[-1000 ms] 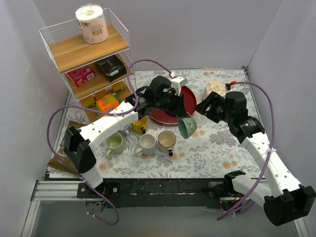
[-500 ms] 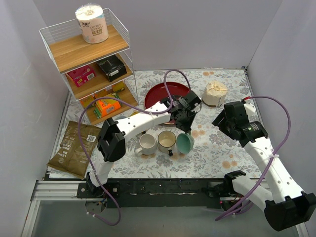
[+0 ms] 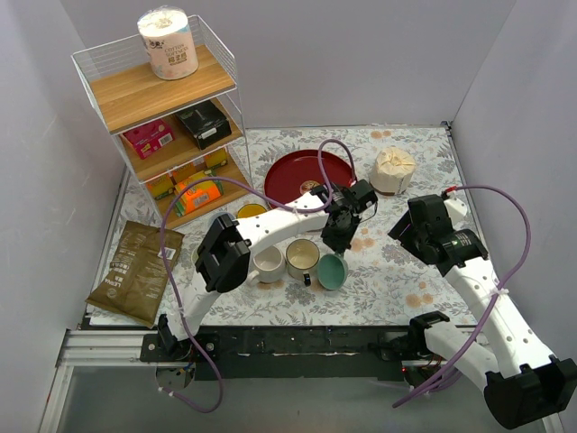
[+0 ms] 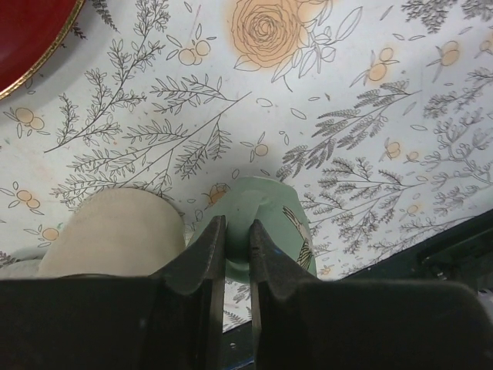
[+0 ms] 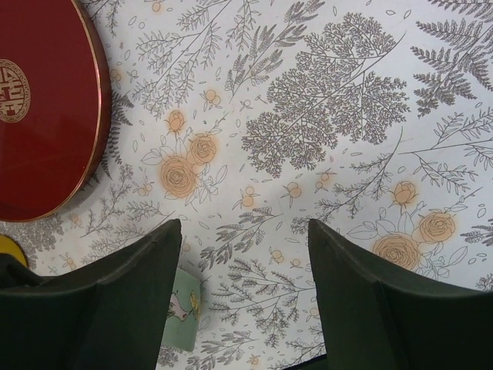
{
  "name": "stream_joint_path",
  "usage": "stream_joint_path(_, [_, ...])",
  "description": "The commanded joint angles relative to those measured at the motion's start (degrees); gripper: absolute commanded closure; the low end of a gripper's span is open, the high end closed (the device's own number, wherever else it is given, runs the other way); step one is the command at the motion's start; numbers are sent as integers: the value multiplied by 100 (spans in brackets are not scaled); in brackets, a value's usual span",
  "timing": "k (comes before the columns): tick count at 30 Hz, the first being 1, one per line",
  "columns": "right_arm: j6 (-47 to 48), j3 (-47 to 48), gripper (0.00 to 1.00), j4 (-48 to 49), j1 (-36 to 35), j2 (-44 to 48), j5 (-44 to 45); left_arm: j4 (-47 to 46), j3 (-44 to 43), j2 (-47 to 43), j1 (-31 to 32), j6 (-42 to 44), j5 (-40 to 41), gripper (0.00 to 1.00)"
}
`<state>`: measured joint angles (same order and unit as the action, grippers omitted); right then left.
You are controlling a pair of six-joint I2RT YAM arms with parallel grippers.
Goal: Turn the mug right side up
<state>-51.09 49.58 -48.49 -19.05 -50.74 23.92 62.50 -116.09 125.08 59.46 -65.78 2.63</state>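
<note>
1. Black fingers (image 4: 208,262) of the left gripper (image 4: 236,225) stand almost pressed together. They pinch the handle of the green mug (image 4: 269,208), and a sliver of green shows in the narrow gap between them.
2. Change: a second ago the mug hung tilted in the air beside the red plate (image 3: 302,171). Half a second ago it was coming down toward the row of cups. Now it is low on the floral cloth (image 3: 388,280), toward the near edge of the bench and roughly midway between the left and right edges.
3. Neighbour: the mug is just beside the cream mug (image 3: 304,259), on that mug's right. Whether the two touch cannot be told.
4. Orientation: in the top view the teal inside faces up, so the mug reads as upright or close to it. Whether the base sits flat on the cloth is not visible.
5. Judgement: the turn itself looks done. What remains is to let go and lift straight clear; a sideways pull could nudge the cream mug.
6. Right gripper (image 5: 243,227): fingers spread wide, holding nothing. It has drawn back toward the right edge and hangs over bare cloth, well apart from the mug.
</note>
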Motion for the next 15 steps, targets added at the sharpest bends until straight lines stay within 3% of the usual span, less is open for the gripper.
stream_joint_path(1, [-112, -142, 26, 41, 33, 126, 113, 184, -212, 78, 22, 83, 229, 100])
stream_joint_path(5, [-120, -247, 26, 68, 33, 143, 43, 192, -265, 263, 39, 92, 255, 100])
stream_joint_path(11, [-147, -309, 26, 68, 33, 117, -169, 113, -651, 526, 39, 153, 316, 82])
stream_joint_path(15, [-191, -335, 26, 85, 33, 126, -230, 69, -862, 641, 48, 153, 396, 79])
